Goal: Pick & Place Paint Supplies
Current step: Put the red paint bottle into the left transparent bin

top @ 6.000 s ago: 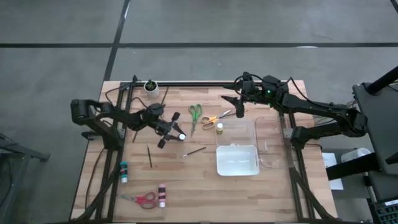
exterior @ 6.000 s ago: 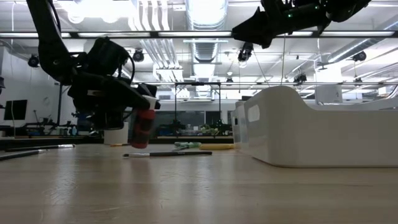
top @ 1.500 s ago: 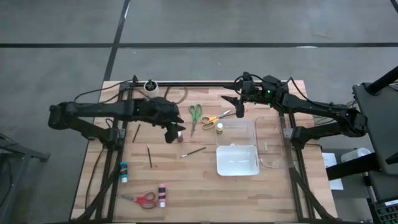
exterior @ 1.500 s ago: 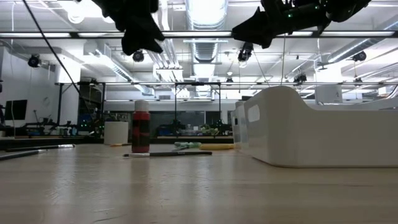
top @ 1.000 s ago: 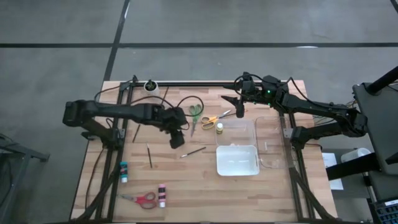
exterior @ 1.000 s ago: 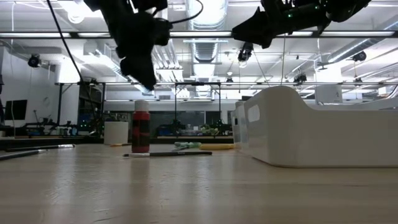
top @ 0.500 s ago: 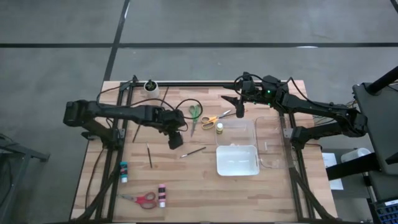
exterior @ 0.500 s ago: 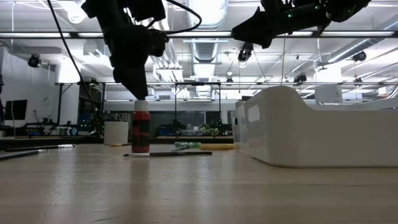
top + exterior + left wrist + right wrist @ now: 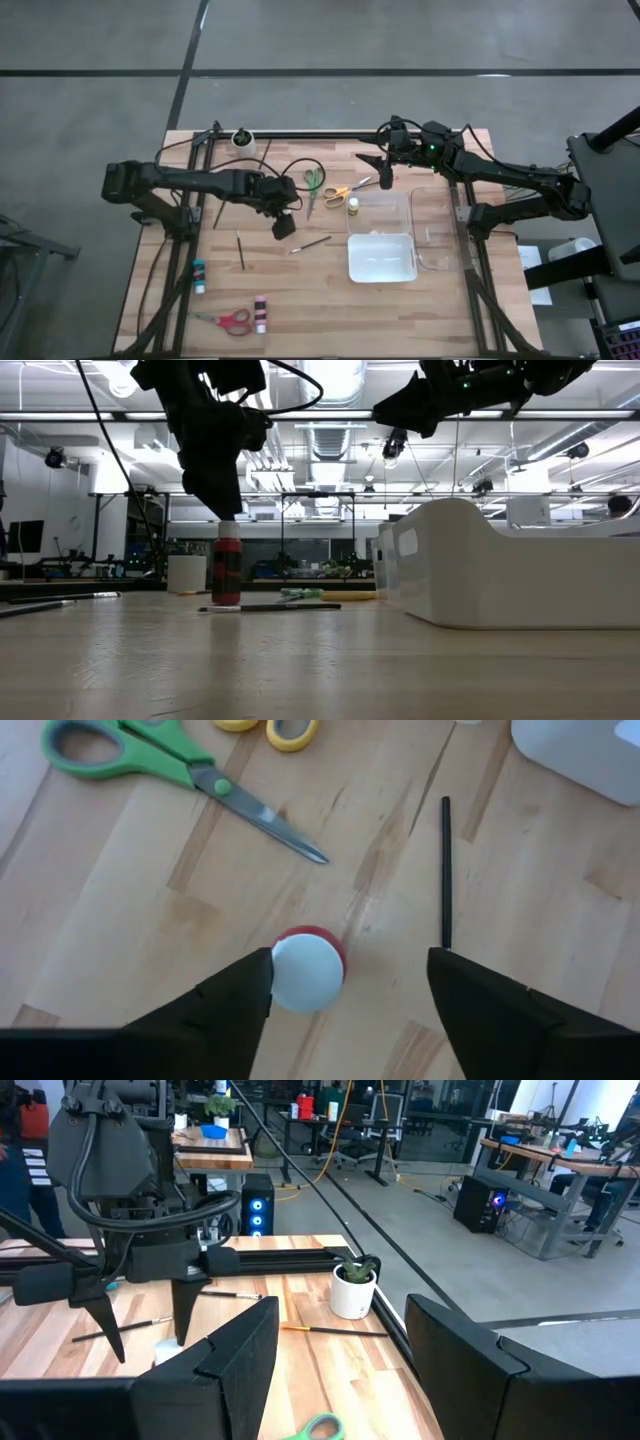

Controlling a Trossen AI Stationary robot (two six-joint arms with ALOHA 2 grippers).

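Observation:
A red paint bottle (image 9: 227,570) with a pale cap (image 9: 308,972) stands upright on its base on the wooden table. My left gripper (image 9: 350,990) points steeply down over it, open. The cap shows between the fingers, close against one of them. In the low view the fingertips (image 9: 228,512) end right at the cap's top. In the high view the gripper (image 9: 283,227) hides the bottle. My right gripper (image 9: 383,178) hangs open and holds nothing, raised over the table's far side near the yellow scissors (image 9: 340,192). My left gripper stands open over the red bottle's cap (image 9: 300,982), coming from above and pointing down. One finger (image 9: 245,1000) sits right against the cap's side. Whether it touches the cap I cannot tell. The bottle stays upright on the table.
Green scissors (image 9: 313,185) and a thin brush (image 9: 312,243) lie close by. A second brush (image 9: 240,250), a teal bottle (image 9: 199,275), red scissors (image 9: 228,320) and another bottle (image 9: 261,313) lie nearer. A white tray (image 9: 381,258) and a potted cup (image 9: 241,140) also stand here.
My left gripper has set the red bottle down, let go of it and then stopped just above it. The bottle was tilted before and now stands upright on the table.

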